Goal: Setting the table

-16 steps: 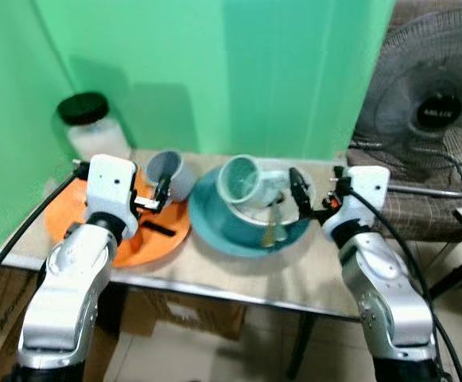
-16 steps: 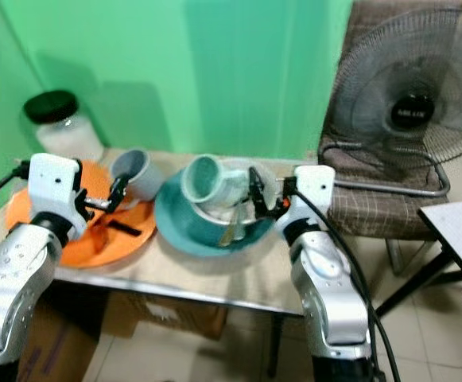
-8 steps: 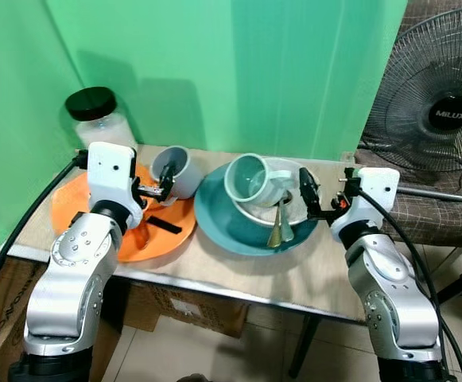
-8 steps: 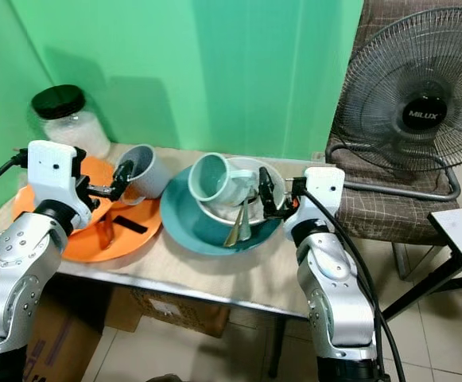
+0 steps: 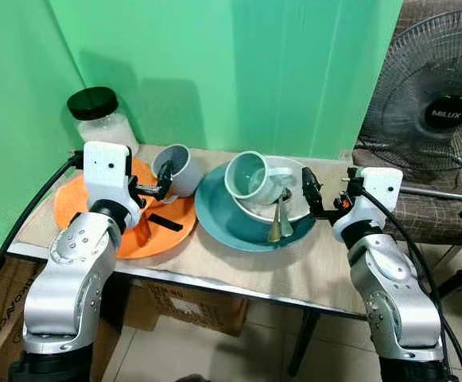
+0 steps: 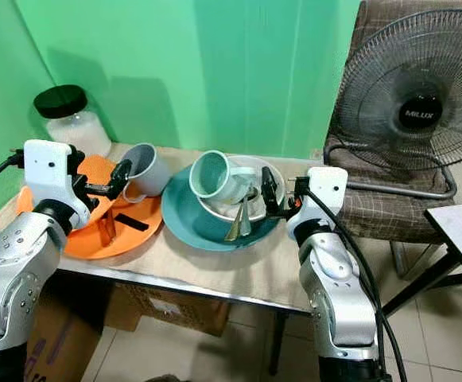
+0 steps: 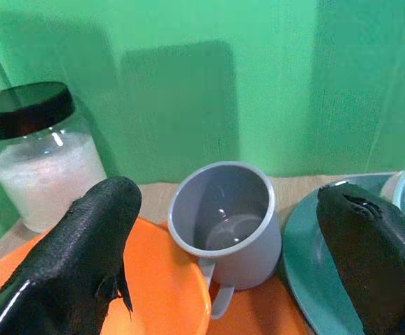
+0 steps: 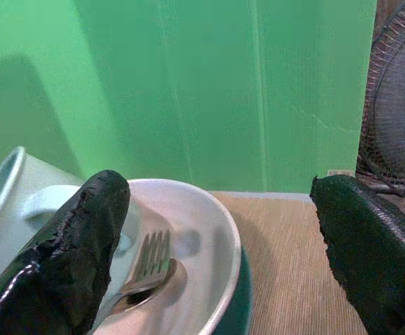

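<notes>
An orange plate (image 5: 75, 203) lies at the table's left with a grey mug (image 5: 176, 167) leaning on its far edge and a black strip (image 5: 165, 222) on it. My left gripper (image 5: 159, 189) stands open just before the grey mug (image 7: 226, 223), fingers (image 7: 94, 244) apart on either side. To the right, a teal plate (image 5: 215, 219) carries a white bowl (image 5: 298, 208) holding a tipped pale-green mug (image 5: 246, 175) and a fork (image 8: 146, 265). My right gripper (image 5: 310, 195) is open at the bowl's right rim, touching nothing.
A glass jar (image 5: 99, 119) with a black lid stands at the back left by the green wall. A floor fan (image 5: 441, 107) and a checked chair (image 5: 445, 215) are at the right. Bare table (image 5: 310, 270) lies in front. Cardboard boxes (image 5: 191, 306) sit underneath.
The whole picture has shifted and sharpened, so the camera moved. Both grippers stay open in about the same places beside the grey mug and the bowl.
</notes>
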Controlling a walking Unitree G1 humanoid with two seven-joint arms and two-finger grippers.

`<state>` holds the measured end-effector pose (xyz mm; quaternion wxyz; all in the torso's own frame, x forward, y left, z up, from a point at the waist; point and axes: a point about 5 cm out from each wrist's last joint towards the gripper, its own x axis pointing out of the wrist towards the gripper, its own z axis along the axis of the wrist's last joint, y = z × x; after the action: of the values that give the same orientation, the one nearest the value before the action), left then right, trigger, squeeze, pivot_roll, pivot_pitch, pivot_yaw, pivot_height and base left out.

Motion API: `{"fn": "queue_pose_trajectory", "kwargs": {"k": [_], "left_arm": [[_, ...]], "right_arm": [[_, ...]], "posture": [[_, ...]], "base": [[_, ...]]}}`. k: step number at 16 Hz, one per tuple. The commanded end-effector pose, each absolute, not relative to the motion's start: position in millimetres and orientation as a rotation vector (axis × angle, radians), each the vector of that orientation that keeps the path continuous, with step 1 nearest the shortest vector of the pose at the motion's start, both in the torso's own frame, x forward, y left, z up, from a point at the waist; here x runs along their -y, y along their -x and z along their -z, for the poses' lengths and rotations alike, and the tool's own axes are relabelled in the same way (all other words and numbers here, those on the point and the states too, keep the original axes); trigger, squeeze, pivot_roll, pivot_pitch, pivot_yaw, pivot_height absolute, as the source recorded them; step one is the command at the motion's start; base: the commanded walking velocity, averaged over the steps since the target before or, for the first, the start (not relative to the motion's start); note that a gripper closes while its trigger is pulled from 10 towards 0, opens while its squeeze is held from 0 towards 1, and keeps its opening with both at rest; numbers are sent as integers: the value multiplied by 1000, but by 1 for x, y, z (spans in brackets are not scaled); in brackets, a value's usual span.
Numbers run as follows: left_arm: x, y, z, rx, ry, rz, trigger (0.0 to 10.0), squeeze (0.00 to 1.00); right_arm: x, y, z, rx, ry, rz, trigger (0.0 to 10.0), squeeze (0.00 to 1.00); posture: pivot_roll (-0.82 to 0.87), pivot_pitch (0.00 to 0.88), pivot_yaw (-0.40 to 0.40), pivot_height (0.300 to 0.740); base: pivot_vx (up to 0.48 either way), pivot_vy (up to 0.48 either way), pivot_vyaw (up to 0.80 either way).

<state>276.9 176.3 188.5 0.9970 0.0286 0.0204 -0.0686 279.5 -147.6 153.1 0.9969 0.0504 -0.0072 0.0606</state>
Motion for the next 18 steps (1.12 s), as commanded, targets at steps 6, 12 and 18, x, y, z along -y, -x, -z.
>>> {"fn": "queue_pose_trajectory", "kwargs": {"k": [6,12,18], "left_arm": [[-163,-274,-190,-54,-176,279,10000,0],[-149,-258,-182,-100,-269,560,10000,0],[-145,-248,-183,-122,-337,795,10000,0]], "right_arm": [[172,-309,-191,112,-6,-219,10000,0],[181,-334,-198,93,164,-606,10000,1000],[173,-345,-189,58,513,-917,10000,0]], "posture": [[-15,41,83,740],[-57,14,79,740],[-78,0,57,740]], "base": [[0,0,0],[0,0,0],[0,0,0]]}}
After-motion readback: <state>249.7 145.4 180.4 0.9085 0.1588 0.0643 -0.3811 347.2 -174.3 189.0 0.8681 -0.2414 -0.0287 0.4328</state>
